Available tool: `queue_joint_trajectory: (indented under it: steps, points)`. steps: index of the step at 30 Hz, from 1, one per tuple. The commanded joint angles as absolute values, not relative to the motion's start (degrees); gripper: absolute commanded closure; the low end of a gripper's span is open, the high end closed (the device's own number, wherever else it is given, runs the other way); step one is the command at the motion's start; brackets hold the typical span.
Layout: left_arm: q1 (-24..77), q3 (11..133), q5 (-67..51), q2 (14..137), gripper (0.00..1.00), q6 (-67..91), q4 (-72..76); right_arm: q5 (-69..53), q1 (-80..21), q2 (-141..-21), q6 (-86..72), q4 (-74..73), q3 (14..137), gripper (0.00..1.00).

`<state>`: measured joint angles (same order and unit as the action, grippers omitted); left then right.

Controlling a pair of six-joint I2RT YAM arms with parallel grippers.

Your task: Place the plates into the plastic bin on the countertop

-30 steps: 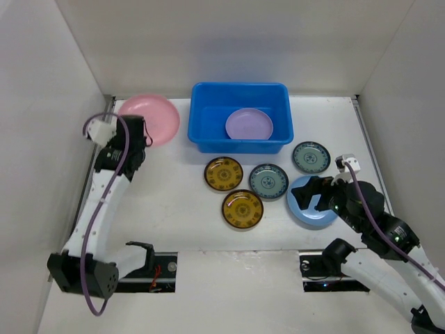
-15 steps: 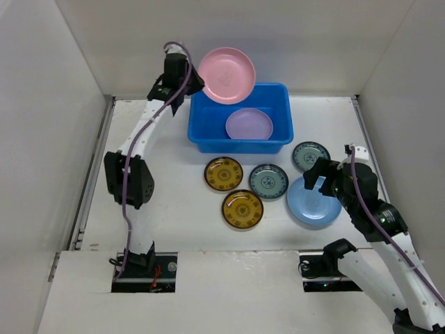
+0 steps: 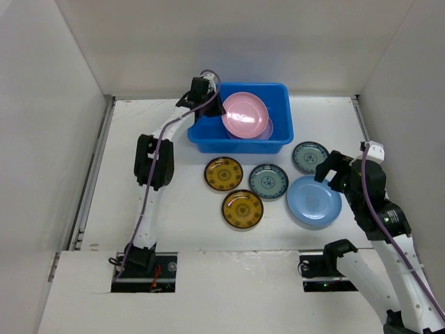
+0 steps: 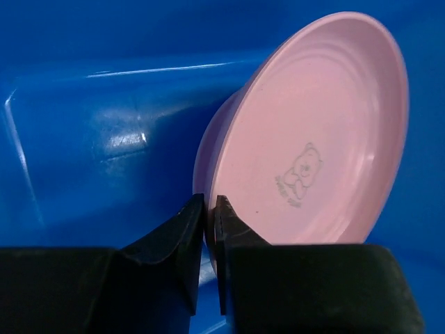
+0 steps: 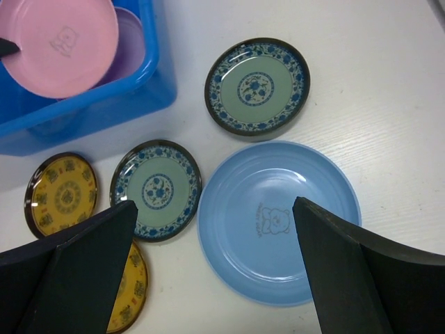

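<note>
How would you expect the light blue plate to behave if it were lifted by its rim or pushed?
Probably stiff: the similar pink plate holds its shape pinched at the rim by the left tool. The light blue plate looks glossy, so it may slip. Lying flat on the countertop, it would likely slide rather than tip.

Pink plate [image 3: 245,115] carried from countertop [image 3: 174,202] into bin [image 3: 240,145], right claw [image 3: 331,171] backed off blue plate [image 3: 314,203]
</note>
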<state>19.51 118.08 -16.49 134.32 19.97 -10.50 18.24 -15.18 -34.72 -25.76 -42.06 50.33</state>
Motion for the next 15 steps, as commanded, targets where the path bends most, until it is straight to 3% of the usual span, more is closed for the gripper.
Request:
queue_joint_trajectory:
  steps: [1, 6, 11, 15]
  points:
    - [20.08, 122.96, -18.46, 133.24, 0.89, 17.58, -4.75, 20.74, -14.63, -34.45, -26.46, -42.54, 52.47, 0.00]
    - [19.91, 123.05, -18.11, 134.65, 0.69, 16.70, -4.40, 20.92, -14.46, -34.89, -26.46, -43.33, 52.38, 0.00]
    - [19.99, 124.19, -17.40, 132.64, 0.33, 15.91, -4.13, 20.66, -14.72, -34.98, -25.14, -43.07, 52.65, 0.00]
    - [20.08, 124.01, -14.95, 125.61, 0.13, 15.12, -4.04, 19.95, -15.16, -35.59, -24.78, -44.73, 52.38, 0.00]
